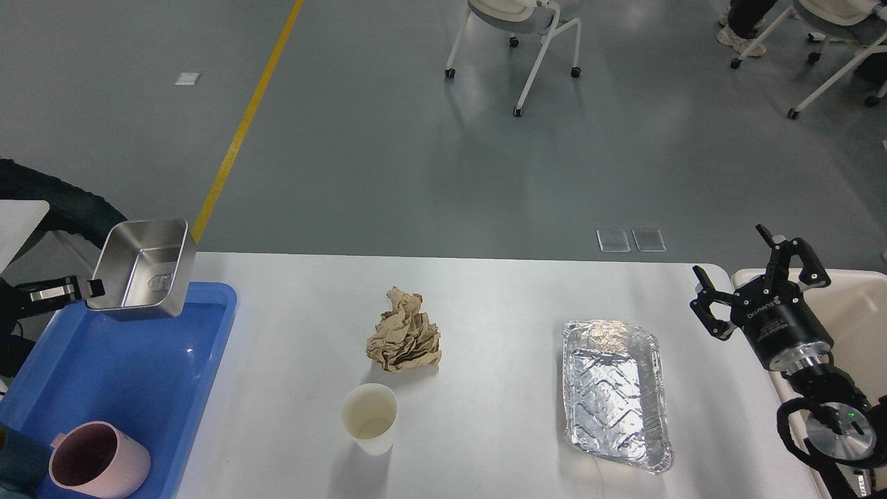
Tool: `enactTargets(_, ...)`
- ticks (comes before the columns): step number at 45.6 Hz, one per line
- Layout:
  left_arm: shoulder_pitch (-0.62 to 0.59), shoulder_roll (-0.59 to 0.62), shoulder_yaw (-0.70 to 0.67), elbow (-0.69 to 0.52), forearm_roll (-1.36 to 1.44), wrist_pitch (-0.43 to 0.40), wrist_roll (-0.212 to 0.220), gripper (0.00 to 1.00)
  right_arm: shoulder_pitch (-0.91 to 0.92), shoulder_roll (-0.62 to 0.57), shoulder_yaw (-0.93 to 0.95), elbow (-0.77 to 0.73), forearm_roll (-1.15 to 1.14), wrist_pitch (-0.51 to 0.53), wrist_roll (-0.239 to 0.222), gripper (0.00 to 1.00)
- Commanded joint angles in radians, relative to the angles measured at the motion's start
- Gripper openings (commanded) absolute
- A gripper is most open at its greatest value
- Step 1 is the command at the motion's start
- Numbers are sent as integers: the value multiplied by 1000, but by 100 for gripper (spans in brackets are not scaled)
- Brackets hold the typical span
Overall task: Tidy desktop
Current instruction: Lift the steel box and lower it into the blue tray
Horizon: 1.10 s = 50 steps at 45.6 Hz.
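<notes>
The white desktop [499, 305] carries a crumpled ball of brown paper [404, 340], a white paper cup [369, 418] in front of it and a foil tray [615, 393] to the right. My left gripper [93, 286] is shut on the left rim of a steel box [144, 268], holding it in the air over the far end of the blue tray [118, 360]. At the table's right edge my right gripper [755, 281] stands open and empty, fingers pointing up.
A pink mug [98, 468] stands in the near corner of the blue tray. A cream bin [859, 312] sits beside the table behind my right arm. Office chairs [527, 28] stand on the grey floor beyond the table.
</notes>
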Motion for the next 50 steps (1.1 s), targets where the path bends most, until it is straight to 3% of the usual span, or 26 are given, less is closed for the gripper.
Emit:
enactTargets(1,45,-67,3,126,-10,28,0,0,0,1,0,-1,0,0,0,100)
enactTargets(13,59,-305,1,517,-7,48,-15,0,-2,1,1,-1,0,0,0,100)
enactTargets(23,65,-395,6,550,-7,64,-11,2,-3,1,0,-1,0,2,0,100)
enactTargets(25,65,-395,6,550,-8,63,-8,14,-3,1,1,-1,0,2,0,100)
enactTargets(26,64,-395,4,550,-10,63,-5,28,-3,1,1,-1,0,2,0,100)
enactTargets(28,59,-395,1,550,-11,60,-3,66,-3,1,1,-1,0,2,0,100)
enactTargets(29,55,-394,-11,550,-11,55,-3,93,-3,1,0,-1,0,2,0,100)
enactTargets(44,42,-339,-22,539,-29,35,-12,97,-3,7,-2,0,0,2,0,100)
enactTargets(50,7,-309,-129,534,-256,-14,-15,97,-3,6,-5,0,0,2,0,100)
